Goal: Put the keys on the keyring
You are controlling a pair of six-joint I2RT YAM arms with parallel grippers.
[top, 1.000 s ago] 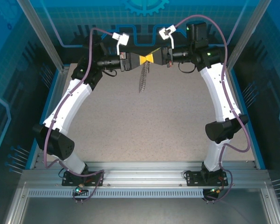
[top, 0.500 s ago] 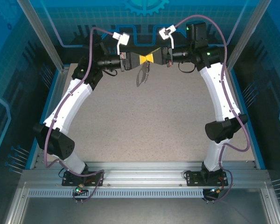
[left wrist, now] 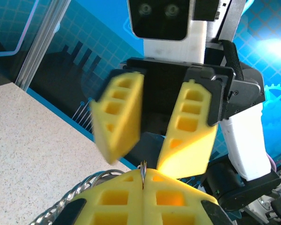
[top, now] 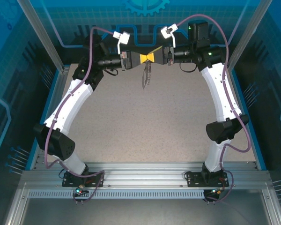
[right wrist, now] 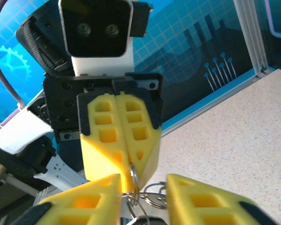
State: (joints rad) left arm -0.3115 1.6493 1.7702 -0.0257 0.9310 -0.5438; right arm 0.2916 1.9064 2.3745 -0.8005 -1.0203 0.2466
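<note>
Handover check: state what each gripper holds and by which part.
Left gripper pinches the keyring by a metal ring at its fingertips; right gripper stands open, holding nothing.
</note>
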